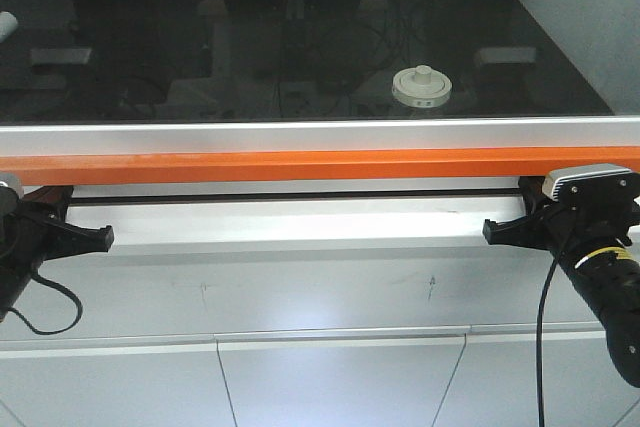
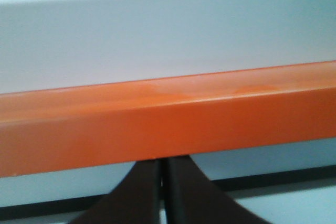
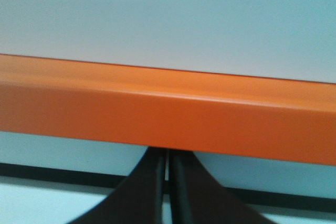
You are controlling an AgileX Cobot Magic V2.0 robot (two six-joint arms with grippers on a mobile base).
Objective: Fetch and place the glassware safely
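Glossy black worktop (image 1: 200, 57) behind a sliding glass sash edged at the bottom by a silver strip (image 1: 320, 134), with an orange rail (image 1: 320, 165) running along its front. Lidded jar (image 1: 421, 87) stands upright on the worktop, right of centre, knob uppermost, well apart from both arms. Left gripper (image 1: 98, 237) sits below the rail at the left, fingers (image 2: 142, 198) pressed together with nothing between them. Right gripper (image 1: 492, 232) sits below the rail at the right, likewise closed on nothing. Both wrist views show the dark fingers meeting just under the rail.
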